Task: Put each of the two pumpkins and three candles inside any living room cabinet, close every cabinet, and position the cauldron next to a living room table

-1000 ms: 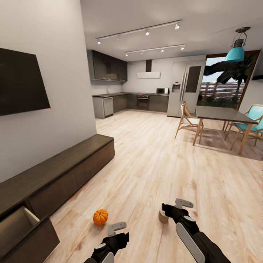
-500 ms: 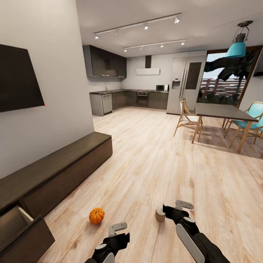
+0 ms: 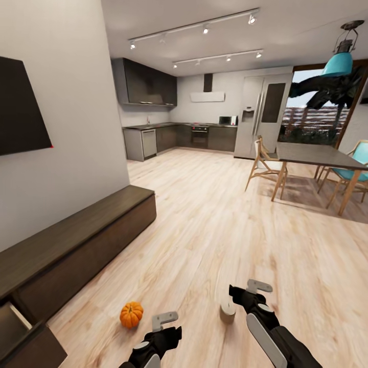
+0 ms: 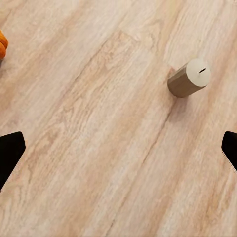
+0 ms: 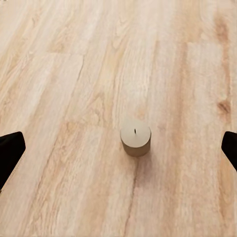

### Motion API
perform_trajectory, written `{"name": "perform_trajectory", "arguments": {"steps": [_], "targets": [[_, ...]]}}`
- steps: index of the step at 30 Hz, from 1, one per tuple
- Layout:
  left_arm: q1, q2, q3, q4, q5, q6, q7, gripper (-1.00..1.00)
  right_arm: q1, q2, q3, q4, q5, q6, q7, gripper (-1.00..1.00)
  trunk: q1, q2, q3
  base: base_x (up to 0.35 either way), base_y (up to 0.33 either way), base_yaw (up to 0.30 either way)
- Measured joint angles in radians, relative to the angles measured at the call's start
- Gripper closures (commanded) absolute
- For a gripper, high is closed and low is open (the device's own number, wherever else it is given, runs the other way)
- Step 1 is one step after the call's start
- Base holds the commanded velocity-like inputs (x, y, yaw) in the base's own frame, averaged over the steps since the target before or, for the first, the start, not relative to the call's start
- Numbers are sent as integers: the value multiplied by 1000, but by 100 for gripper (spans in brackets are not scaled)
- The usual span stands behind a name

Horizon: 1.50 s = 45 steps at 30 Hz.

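One orange pumpkin [image 3: 131, 314] sits on the wood floor near the dark-brown cabinet [image 3: 76, 245], whose near drawer [image 3: 20, 332] stands open. A beige candle [image 3: 227, 312] stands upright on the floor just left of my right gripper [image 3: 248, 290]. In the right wrist view the candle [image 5: 135, 137] is ahead of the open right gripper [image 5: 118, 148], between its finger lines but apart from them. My left gripper [image 3: 167, 327] hangs open between pumpkin and candle; its wrist view shows the candle [image 4: 190, 78] and a sliver of pumpkin [image 4: 2, 44] beyond the left gripper [image 4: 118, 150]. The cauldron is out of view.
A dining table [image 3: 312, 156] with wooden chairs [image 3: 263, 166] stands at the far right. A dark TV [image 3: 20, 112] hangs on the wall above the cabinet. The dark-grey kitchen [image 3: 179, 138] and fridge [image 3: 260, 120] lie at the back, across wide open floor.
The whole picture has spread outward, so the camera moved slightly forward; the cabinet's open drawer now sits further into the corner. Both arms keep their pose, both grippers still open.
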Motion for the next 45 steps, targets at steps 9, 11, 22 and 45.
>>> {"name": "perform_trajectory", "arguments": {"steps": [9,11,22,45], "targets": [[0,-1,0,0,0,0,0,-100,0,1,1,-1,9,-1,-66,-100,0,0,-9,280,-142,75],[0,0,0,0,0,0,0,-100,0,0,1,-2,10,-1,-67,-100,0,0,-9,254,-166,8],[0,0,1,0,0,0,0,-100,0,-4,1,-2,9,-1,-67,-100,1,0,-10,87,-55,1],[0,-1,1,0,0,-1,0,-100,0,-4,1,0,9,-27,-67,-100,1,0,-10,0,-1,117]]}}
